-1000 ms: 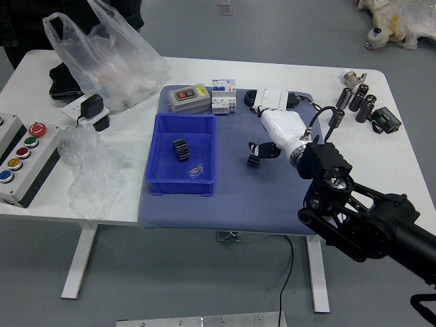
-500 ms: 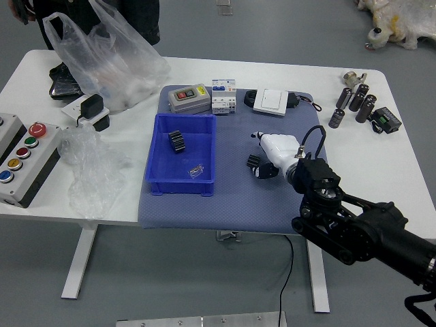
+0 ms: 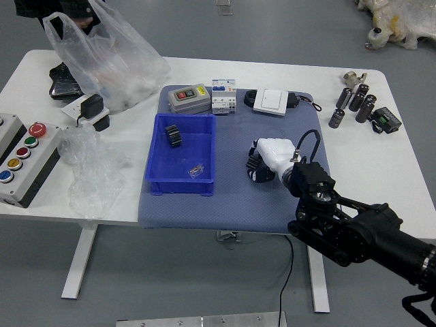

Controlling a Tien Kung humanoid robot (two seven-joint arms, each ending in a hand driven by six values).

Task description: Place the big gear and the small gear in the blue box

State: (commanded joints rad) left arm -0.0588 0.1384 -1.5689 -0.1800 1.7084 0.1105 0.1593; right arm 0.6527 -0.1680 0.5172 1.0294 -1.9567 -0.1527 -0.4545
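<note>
Fingers (image 3: 261,175) of the right hand (image 3: 274,154), head view, looked closed around the small gear (image 3: 253,163), but grip firmness couldn't be read. Gear was right of the blue box (image 3: 215,158), at the hand's box-facing side, so box wall was the next thing over from the fingertips. Its long axis: can't tell, mostly covered by the hand. Right arm (image 3: 364,231) was the one on it, reaching in from the right of the box; left arm out of view. Big gear (image 3: 173,135) was already inside, box's far-left part, long axis running roughly away from the robot.

Surface under the hand: blue-grey mat (image 3: 238,212). Room: the move wanted lift, over box's right wall, release right of big gear and beyond the small packet (image 3: 196,171) in box's near-right part. Risk: clipping the wall. Person's hand (image 3: 84,22) was beyond box to the left, by the plastic bag (image 3: 119,58); contact unclear.
</note>
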